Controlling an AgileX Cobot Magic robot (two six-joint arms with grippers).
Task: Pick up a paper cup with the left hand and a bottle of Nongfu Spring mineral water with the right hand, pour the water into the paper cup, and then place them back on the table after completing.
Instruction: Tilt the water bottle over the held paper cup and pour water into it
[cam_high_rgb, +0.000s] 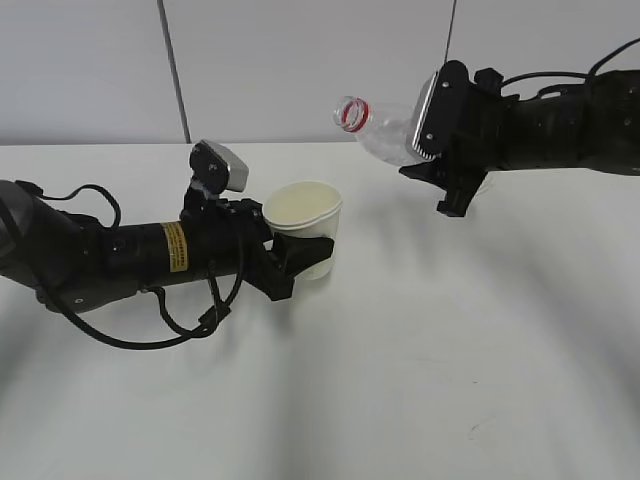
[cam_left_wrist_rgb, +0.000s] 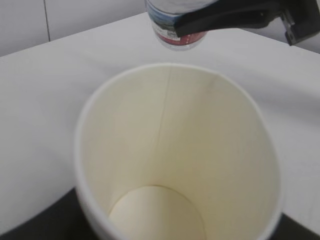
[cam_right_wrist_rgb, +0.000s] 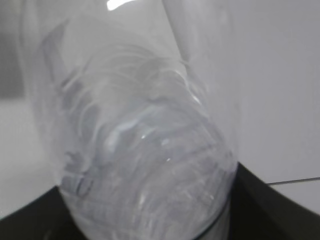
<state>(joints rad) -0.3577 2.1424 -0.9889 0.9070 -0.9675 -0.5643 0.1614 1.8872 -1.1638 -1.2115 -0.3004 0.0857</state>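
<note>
A plain white matte table (cam_high_rgb: 420, 380) fills the lower scene, with a few faint dark scuff marks near its front edge. Behind it stands a pale grey wall (cam_high_rgb: 300, 60) made of panels, with thin dark seams running down it.

The left hand (cam_high_rgb: 285, 262), a black arm with a yellow sticker, a grey-topped block and looping black cables, lies low over the table. Its pincer is closed around the lower part of a paper cup (cam_high_rgb: 305, 225), with black jaws on either side of the cup's wall. The cup is white outside and cream inside, upright, wide mouth open; the left wrist view looks straight down into it and shows a dry-looking round base and a vertical seam. Whether the cup rests on the table or is held just above it cannot be told.

The right hand (cam_high_rgb: 448, 160), a black arm with no sticker, is raised above the table, up and to the right of the cup. Its pincer grips a clear plastic bottle (cam_high_rgb: 385, 128) by the body. The bottle is tipped nearly level, its uncapped neck with a red ring pointing left, above and just to the right of the cup. It has ribbed walls and a red and white label band. No water can be made out in it
</note>
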